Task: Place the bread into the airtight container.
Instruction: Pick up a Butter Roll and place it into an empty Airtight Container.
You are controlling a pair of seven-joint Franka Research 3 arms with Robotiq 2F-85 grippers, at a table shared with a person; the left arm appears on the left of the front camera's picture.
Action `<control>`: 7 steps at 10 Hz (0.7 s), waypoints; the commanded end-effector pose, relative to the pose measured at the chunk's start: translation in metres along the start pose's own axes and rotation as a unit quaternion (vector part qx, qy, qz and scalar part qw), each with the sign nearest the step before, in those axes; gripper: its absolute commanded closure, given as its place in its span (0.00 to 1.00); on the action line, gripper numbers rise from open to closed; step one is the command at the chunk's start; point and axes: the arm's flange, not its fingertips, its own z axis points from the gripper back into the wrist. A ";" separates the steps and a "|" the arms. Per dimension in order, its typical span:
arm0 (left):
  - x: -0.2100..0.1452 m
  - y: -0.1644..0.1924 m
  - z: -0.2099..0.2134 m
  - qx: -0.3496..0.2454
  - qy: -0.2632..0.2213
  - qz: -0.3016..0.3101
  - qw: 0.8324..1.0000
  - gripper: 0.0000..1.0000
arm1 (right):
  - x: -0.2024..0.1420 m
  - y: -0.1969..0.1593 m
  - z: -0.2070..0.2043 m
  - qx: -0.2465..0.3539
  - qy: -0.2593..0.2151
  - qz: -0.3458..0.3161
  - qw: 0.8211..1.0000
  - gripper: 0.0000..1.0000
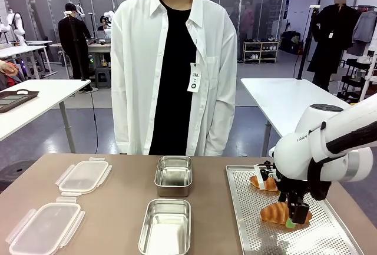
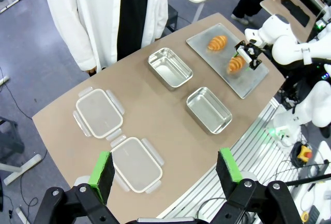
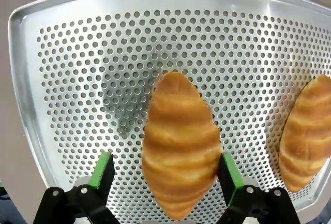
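Observation:
A golden croissant (image 3: pixel 178 141) lies on the perforated metal tray (image 3: pixel 77 63) at the table's right. My right gripper (image 3: pixel 165 172) is lowered over it, open, with a green pad on each side; the left pad stands clear of the crust and the right pad is close against it. In the front view the right gripper (image 1: pixel 296 217) sits at the near croissant (image 1: pixel 274 212), and a second croissant (image 1: pixel 263 182) lies behind. Two open steel containers (image 1: pixel 174 175) (image 1: pixel 166 225) stand mid-table. My left gripper (image 2: pixel 165 175) hangs open high above the table, holding nothing.
Two clear clip-on lids (image 1: pixel 82 176) (image 1: pixel 44 227) lie on the table's left side. A person in a white shirt stands at the far edge, arms at the sides. The tray (image 1: pixel 330 231) reaches the table's right front corner.

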 end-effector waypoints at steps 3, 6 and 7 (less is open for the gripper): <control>0.001 -0.001 0.000 -0.003 -0.001 -0.004 1.000 0.00 | -0.004 -0.012 -0.016 -0.004 -0.006 0.007 1.000 0.26; 0.001 -0.001 0.000 -0.003 -0.001 -0.004 1.000 0.00 | -0.003 -0.012 -0.009 -0.007 0.000 0.007 1.000 0.57; 0.001 -0.001 0.000 -0.003 -0.001 -0.004 1.000 0.00 | -0.001 -0.011 -0.005 -0.011 0.001 0.001 1.000 0.65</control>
